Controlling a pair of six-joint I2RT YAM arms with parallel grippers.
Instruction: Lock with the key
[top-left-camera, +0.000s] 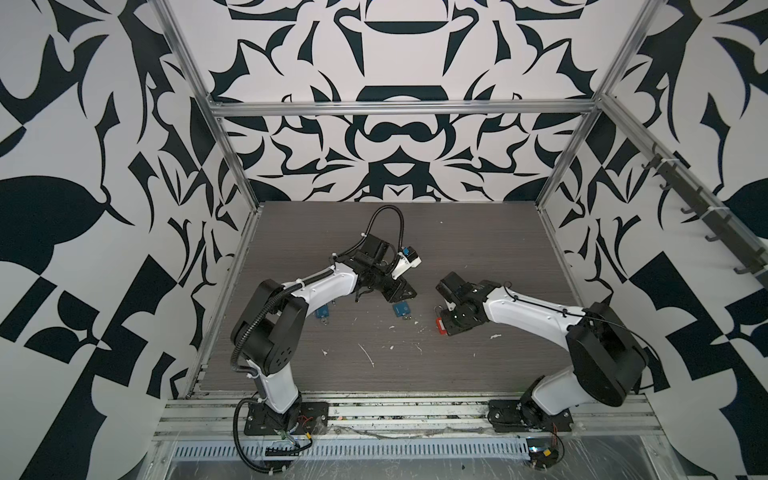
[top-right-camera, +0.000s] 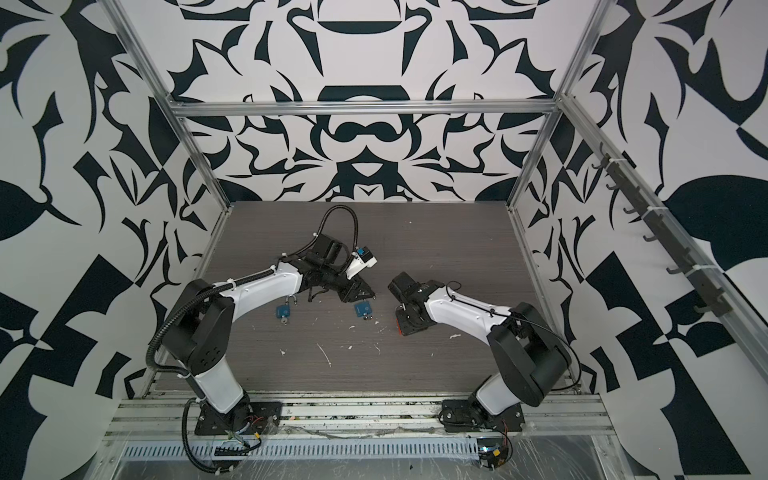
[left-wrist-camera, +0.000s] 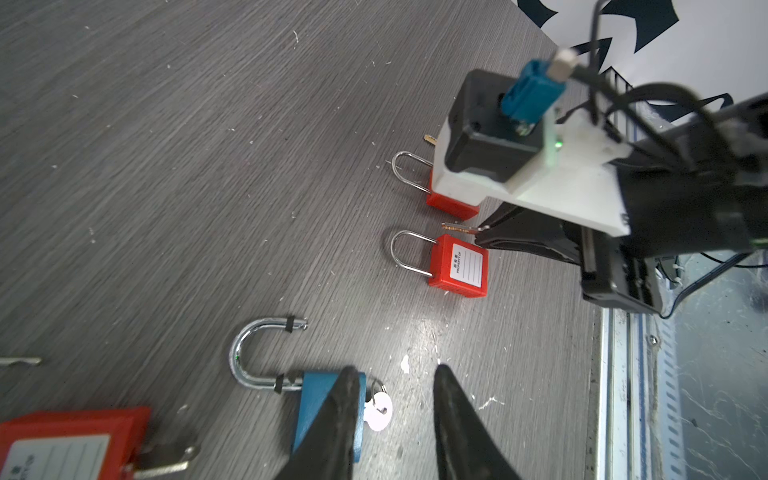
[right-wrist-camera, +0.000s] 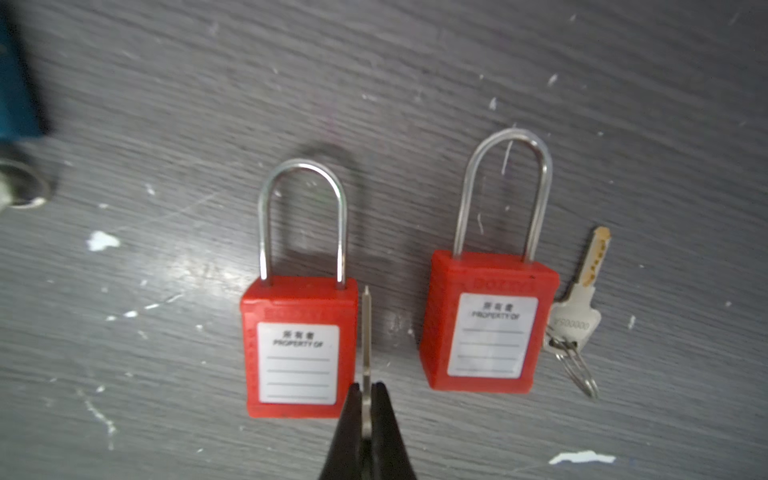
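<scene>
Looked barely started: the right gripper (right-wrist-camera: 366, 390) pinched the key (right-wrist-camera: 366, 332), just beside a red padlock (right-wrist-camera: 299, 345), 4 o'clock from the middle blue padlock (top-left-camera: 401, 309) in a top view. Nothing was inserted or turned yet, and the left gripper (left-wrist-camera: 395, 368) hung half spread, empty

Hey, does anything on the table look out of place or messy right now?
Two things. The blue padlock by the left gripper lies with its shackle swung open, free end out of the body. White flecks are scattered over the table, like chipped debris.
</scene>
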